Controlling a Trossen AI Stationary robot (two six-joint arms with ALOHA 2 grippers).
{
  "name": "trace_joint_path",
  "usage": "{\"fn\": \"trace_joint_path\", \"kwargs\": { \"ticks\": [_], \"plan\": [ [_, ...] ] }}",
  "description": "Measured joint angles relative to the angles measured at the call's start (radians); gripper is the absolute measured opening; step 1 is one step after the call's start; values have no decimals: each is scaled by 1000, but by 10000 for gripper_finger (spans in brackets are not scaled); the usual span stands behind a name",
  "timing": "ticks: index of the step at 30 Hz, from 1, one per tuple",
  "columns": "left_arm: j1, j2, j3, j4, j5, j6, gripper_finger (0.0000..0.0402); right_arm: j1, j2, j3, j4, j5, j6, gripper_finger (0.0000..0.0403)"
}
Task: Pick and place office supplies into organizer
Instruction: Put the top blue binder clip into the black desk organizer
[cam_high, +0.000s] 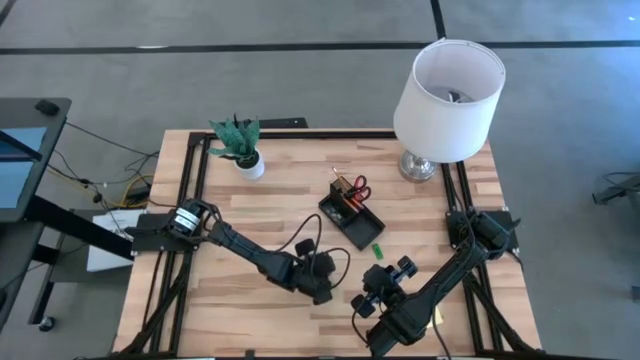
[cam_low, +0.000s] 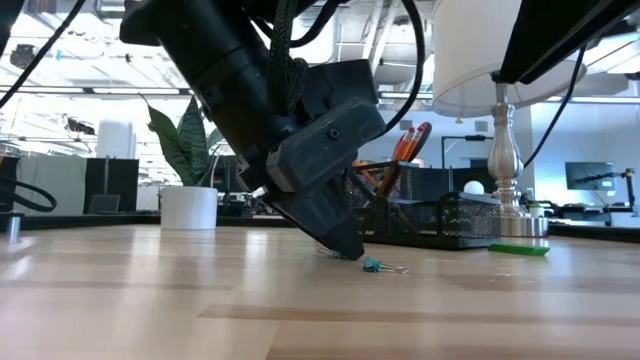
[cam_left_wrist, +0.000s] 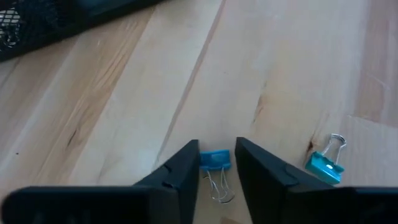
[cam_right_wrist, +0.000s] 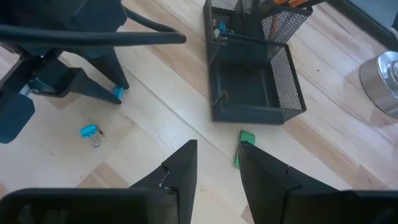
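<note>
My left gripper (cam_left_wrist: 216, 171) (cam_high: 320, 290) is open, its fingers tipped down at mid-table on either side of a small blue binder clip (cam_left_wrist: 214, 160) that lies flat on the wood. A second blue clip (cam_left_wrist: 324, 165) (cam_right_wrist: 90, 131) lies loose beside it. In the low view a teal clip (cam_low: 372, 265) sits at the fingertips. My right gripper (cam_right_wrist: 217, 165) (cam_high: 390, 272) hovers open just short of the small green block (cam_right_wrist: 245, 146) (cam_high: 378, 250). The black mesh organizer (cam_high: 352, 215) (cam_right_wrist: 255, 93) holds red-handled scissors (cam_high: 360, 185) and orange pencils (cam_low: 405, 150). My left gripper brackets the blue clip's body (cam_left_wrist: 214, 159) from above on a slant. One finger (cam_left_wrist: 186, 168) is at the clip's edge. I cannot tell whether the fingers touch it. The clip rests on the table, its wire handles toward the gripper.
A potted green plant (cam_high: 240, 145) stands at the far left and a white-shaded lamp (cam_high: 448, 90) at the far right. The two arms are close together in the near middle. Bare wood lies left of the left arm (cam_high: 200, 290).
</note>
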Motion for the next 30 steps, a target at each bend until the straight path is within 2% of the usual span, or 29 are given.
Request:
{"fn": "trace_joint_path", "kwargs": {
  "ticks": [5, 12, 18, 22, 24, 26, 30],
  "plan": [
    [-1, 0, -1, 9, -21, 3, 34, 0, 0, 0, 0, 0, 2, 114],
    [8, -32, -9, -12, -118, 41, 31, 0, 0, 0, 0, 0, 2, 114],
    [94, -142, -8, -9, -236, 149, 36, 0, 0, 0, 0, -1, 2, 114],
    [173, -158, -9, 55, -224, 263, 33, 0, 0, 0, 0, -1, 2, 114],
    [212, -158, -7, 115, -183, 310, 33, 0, 0, 0, 0, -1, 2, 114],
    [249, -153, -5, 143, -122, 333, 34, 0, 0, 0, -1, -1, 2, 114],
    [306, -139, -8, 145, -78, 345, 34, 0, 0, 0, -3, -1, 2, 114]
  ]
}}
